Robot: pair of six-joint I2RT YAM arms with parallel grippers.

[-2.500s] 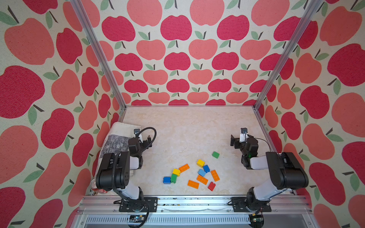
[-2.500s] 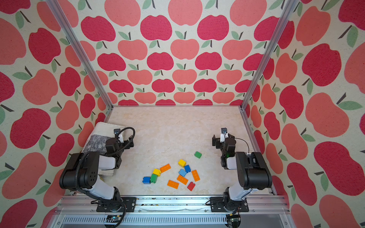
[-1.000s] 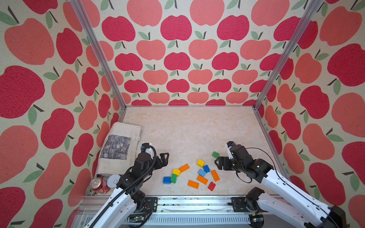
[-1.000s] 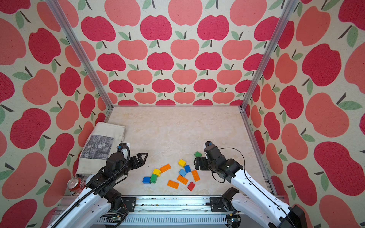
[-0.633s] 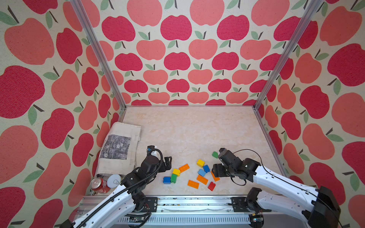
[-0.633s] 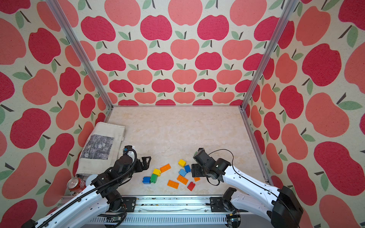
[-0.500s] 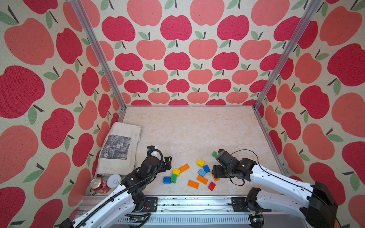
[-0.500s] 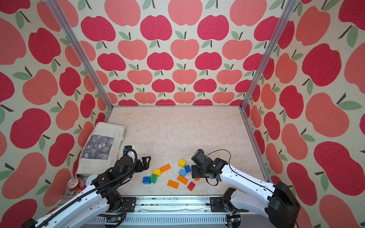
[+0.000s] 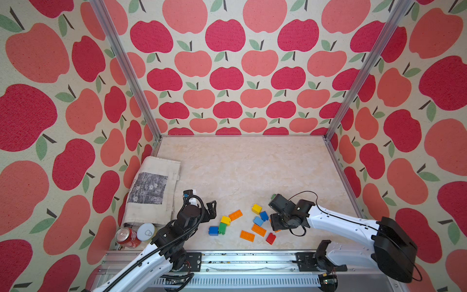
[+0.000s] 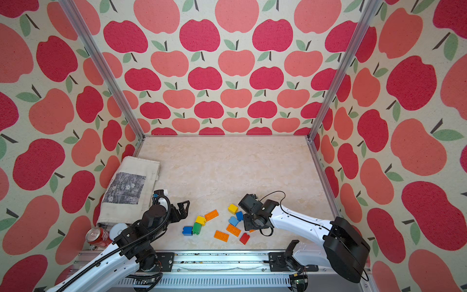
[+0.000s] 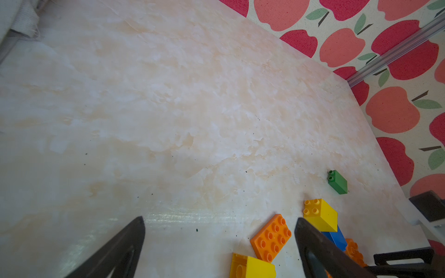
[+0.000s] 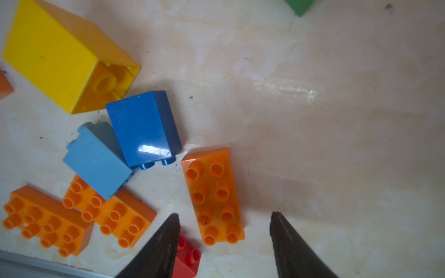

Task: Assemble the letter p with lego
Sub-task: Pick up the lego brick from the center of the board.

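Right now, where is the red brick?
In a top view the red brick lies close to the front rail, right of centre, just right of a flat orange brick.

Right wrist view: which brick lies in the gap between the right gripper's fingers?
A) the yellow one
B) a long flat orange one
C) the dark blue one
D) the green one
B: the long flat orange brick lies studs up on the table, its near end between the fingers of the right gripper, which stand apart on either side and have not yet closed on it.
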